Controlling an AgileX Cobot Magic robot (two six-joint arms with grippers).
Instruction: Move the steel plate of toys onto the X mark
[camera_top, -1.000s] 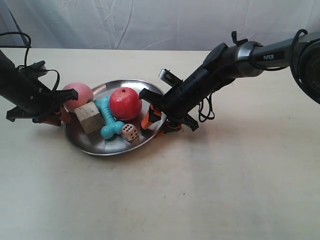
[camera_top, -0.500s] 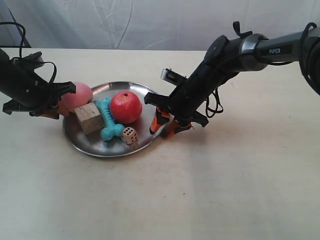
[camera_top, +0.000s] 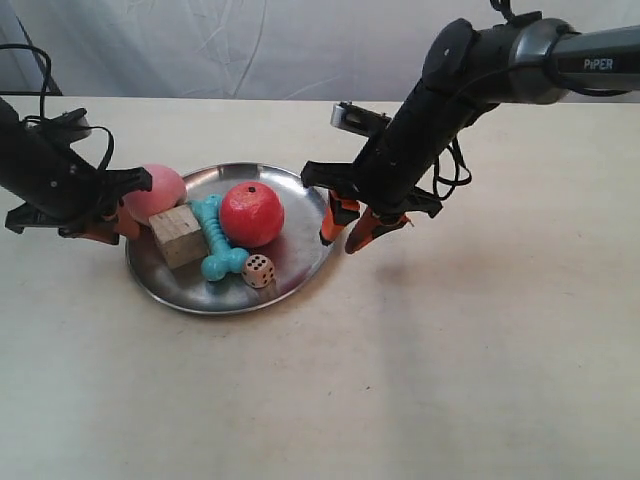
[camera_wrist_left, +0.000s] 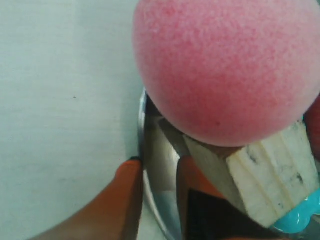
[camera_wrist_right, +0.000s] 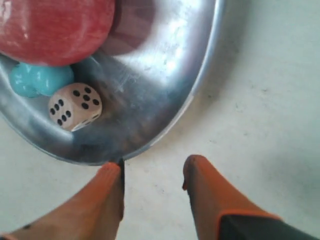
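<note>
Steel round shallow plate (camera_top: 300, 250) holding toys (camera_top: 250, 212), flat on pale table (camera_top: 450, 350). Right gripper (camera_wrist_right: 154, 165) spread, just off rim. Left gripper (camera_wrist_left: 159, 165) astride opposite rim; clamped or not, cannot tell.

The steel plate (camera_top: 300, 250) held a red ball (camera_top: 250, 212), pink ball (camera_top: 155, 190), teal bone (camera_top: 215, 240), wooden cube (camera_top: 178, 234) and die (camera_top: 259, 270) — the gripper at the exterior view's left (camera_top: 115, 228) sat at its rim, and the gripper at the exterior view's right (camera_top: 340, 241) hung just beside the opposite rim, its fingers parted.

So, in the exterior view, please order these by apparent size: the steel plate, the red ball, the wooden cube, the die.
1. steel plate
2. red ball
3. wooden cube, only slightly smaller than the ball
4. die
</note>
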